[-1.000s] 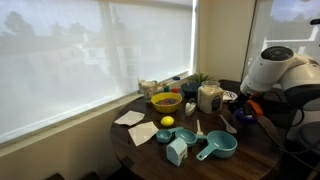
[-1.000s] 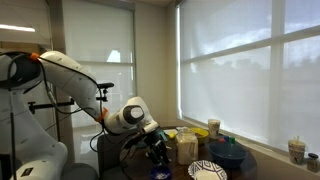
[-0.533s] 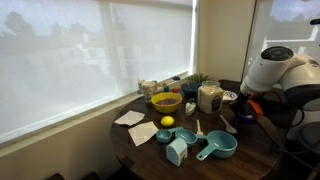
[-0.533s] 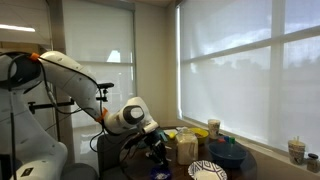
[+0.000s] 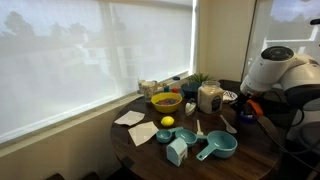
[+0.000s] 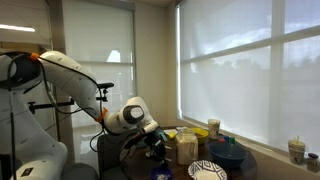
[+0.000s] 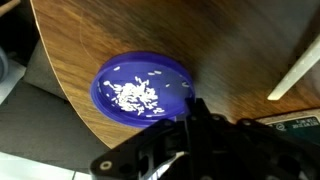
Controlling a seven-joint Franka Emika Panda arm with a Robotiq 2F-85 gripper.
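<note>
In the wrist view my gripper [image 7: 196,104] is shut, its two dark fingers pressed together with a thin rim between them. The tips hold the near-right rim of a round blue plate [image 7: 140,88] that holds a small heap of white grains [image 7: 135,96]. The plate lies on the wooden table [image 7: 230,50] close to its curved edge. In both exterior views the arm bends low over the table's side, with the gripper [image 5: 241,109] [image 6: 157,150] down among the objects.
A white stick-like handle [image 7: 296,68] lies right of the gripper. On the table stand a yellow bowl [image 5: 165,101], a lemon [image 5: 167,122], teal measuring cups [image 5: 216,147], a jar [image 5: 209,97] and paper napkins [image 5: 130,118]. The table edge drops off just left of the plate.
</note>
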